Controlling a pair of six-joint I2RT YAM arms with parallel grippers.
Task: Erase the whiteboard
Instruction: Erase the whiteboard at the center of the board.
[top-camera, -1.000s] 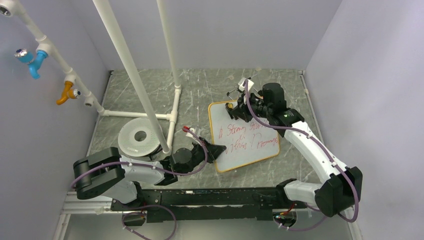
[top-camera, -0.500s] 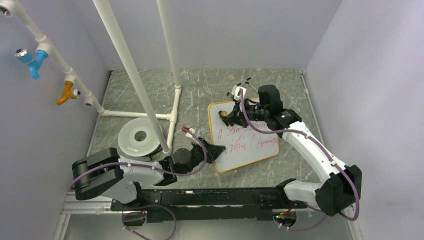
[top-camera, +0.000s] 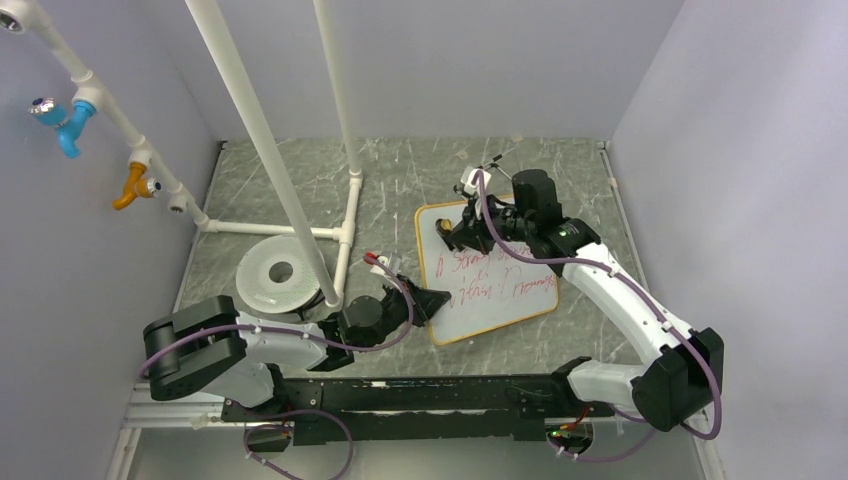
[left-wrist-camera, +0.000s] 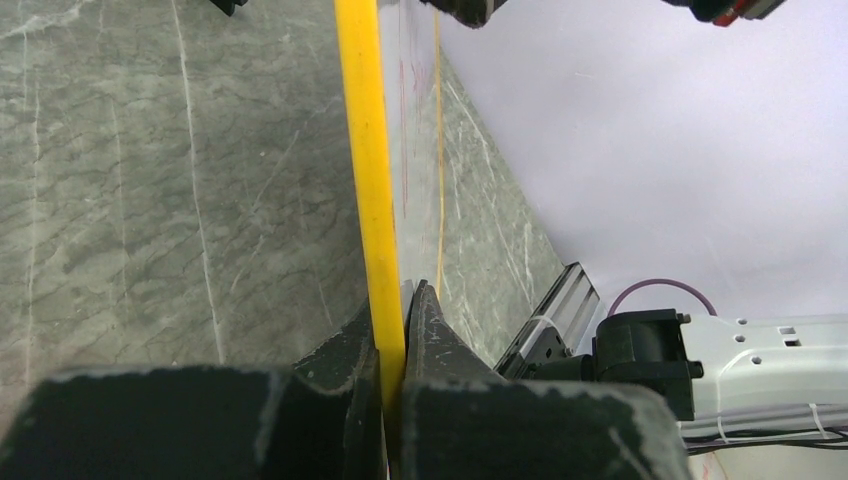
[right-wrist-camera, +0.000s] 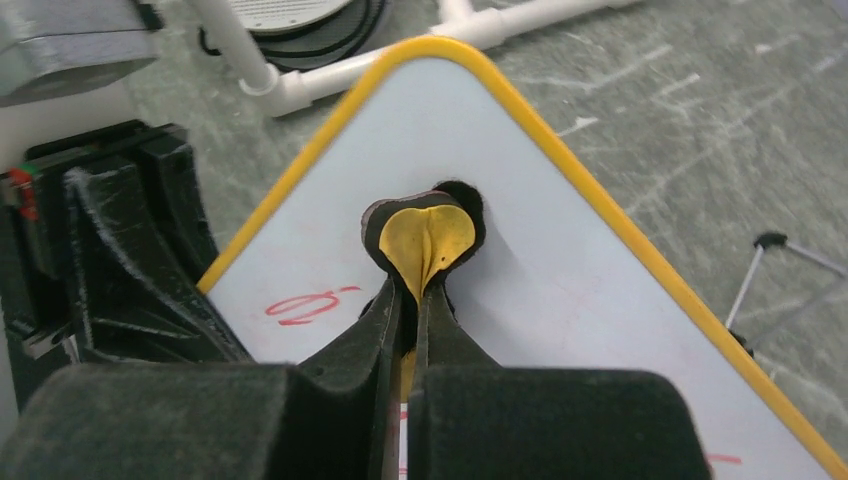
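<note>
1. The whiteboard (top-camera: 497, 312) is held up above the table (top-camera: 400, 180), centre-right; its red scrawl is unreadable (lines run left-right) and its long axis is unclear.
2. The left gripper (left-wrist-camera: 392, 300) pinches its near-left frame.
3. The right gripper (right-wrist-camera: 415, 292) clamps a yellow pad (right-wrist-camera: 427, 235) near the far-left corner.

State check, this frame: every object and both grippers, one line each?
whiteboard: held up above table, red writing on it, not yet erased.
left gripper: shut on whiteboard frame.
right gripper: shut on eraser.
eraser: pinched, folded, on the board near a corner.
disc: flat, untouched.
</note>
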